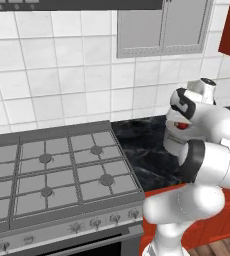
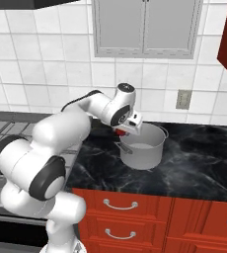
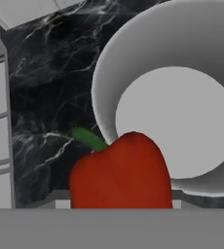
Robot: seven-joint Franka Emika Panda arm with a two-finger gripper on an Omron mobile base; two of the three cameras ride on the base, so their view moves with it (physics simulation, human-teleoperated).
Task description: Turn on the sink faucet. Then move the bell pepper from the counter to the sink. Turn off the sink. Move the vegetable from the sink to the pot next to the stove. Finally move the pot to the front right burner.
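My gripper (image 2: 126,129) is shut on the red bell pepper (image 3: 120,172), which has a green stem. It hangs at the left rim of the grey pot (image 2: 142,146). In the hand view the pot's empty round bottom (image 3: 177,121) lies just beyond the pepper, and my grey gripper hides the pepper's lower part. The pot stands on the black veined counter (image 2: 199,153), right of the stove (image 1: 62,170). In the left base view my own arm covers the pot, and a bit of the red pepper (image 1: 182,126) shows at the hand.
The stove's front right burner (image 1: 106,179) is bare, with knobs (image 1: 115,218) along the front edge. Red drawers (image 2: 120,217) sit under the counter. A tiled wall and grey wall cabinets (image 2: 145,27) rise behind the pot. A wall outlet (image 2: 183,99) is behind it too.
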